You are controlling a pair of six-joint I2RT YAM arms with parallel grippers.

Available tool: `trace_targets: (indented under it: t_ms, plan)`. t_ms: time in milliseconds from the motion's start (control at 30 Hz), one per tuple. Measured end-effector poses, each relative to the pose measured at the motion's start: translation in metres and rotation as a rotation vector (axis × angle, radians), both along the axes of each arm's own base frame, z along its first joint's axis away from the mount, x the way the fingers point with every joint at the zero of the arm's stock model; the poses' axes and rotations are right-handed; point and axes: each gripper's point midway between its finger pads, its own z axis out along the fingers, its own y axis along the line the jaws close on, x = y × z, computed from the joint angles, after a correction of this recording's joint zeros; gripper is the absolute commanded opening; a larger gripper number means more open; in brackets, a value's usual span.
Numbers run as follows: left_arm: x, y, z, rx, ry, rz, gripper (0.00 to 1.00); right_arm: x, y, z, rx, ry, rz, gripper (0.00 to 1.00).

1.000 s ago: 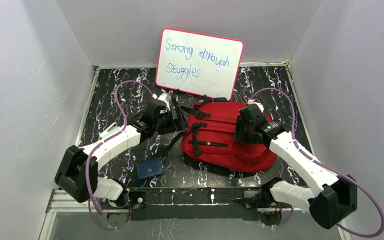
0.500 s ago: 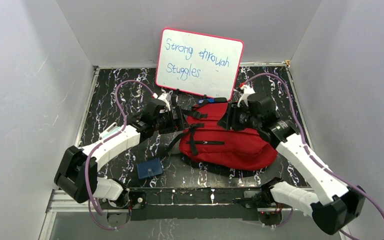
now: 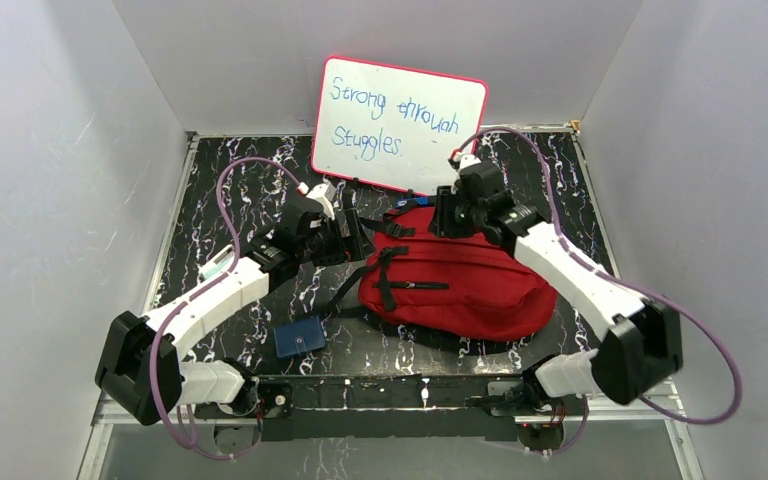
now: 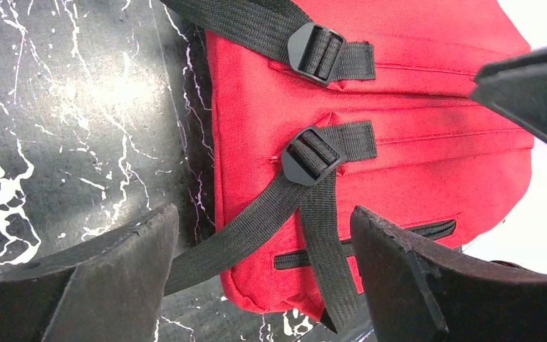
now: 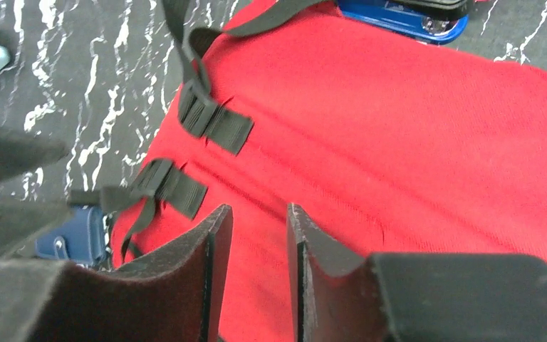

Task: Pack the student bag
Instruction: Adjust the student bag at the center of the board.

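Presently: small flat dark-blue pouch (image 3: 300,337), on the black marbled table (image 3: 210,200), well short of the left fingers, unpacked. Left gripper (image 4: 262,214): fingers spread wide, empty, poised over black buckled straps (image 4: 313,153). Large soft red fabric backpack (image 3: 455,285): beneath both sets of fingers, no opening visible. Right gripper (image 5: 258,212): fingers narrowly apart just above red cloth, gripping nothing visible. Judged barely begun; opening and loading remain.

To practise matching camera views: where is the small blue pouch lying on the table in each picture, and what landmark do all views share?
Top external: blue pouch, lower left of centre, on the table left of the red backpack.
Left wrist: not in it.
Right wrist: lower left, beside the backpack's edge.
Shared landmark: the backpack's black straps.
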Motion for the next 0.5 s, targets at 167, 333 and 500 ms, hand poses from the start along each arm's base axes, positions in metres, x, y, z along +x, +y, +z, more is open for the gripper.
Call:
trace_targets:
  t_ms: [167,333,500]
  plan:
    - [-0.001,0.005,0.0,0.015,0.001,0.02,0.87,0.016,0.009,-0.025,-0.058,0.076,0.011,0.29]
    - [-0.002,0.009,0.003,0.018,-0.009,0.031,0.86,-0.001,0.014,-0.033,-0.04,0.146,0.068,0.28]
    - [-0.002,0.009,0.001,0.02,-0.007,0.032,0.86,-0.028,0.014,-0.04,-0.017,0.211,0.135,0.27]
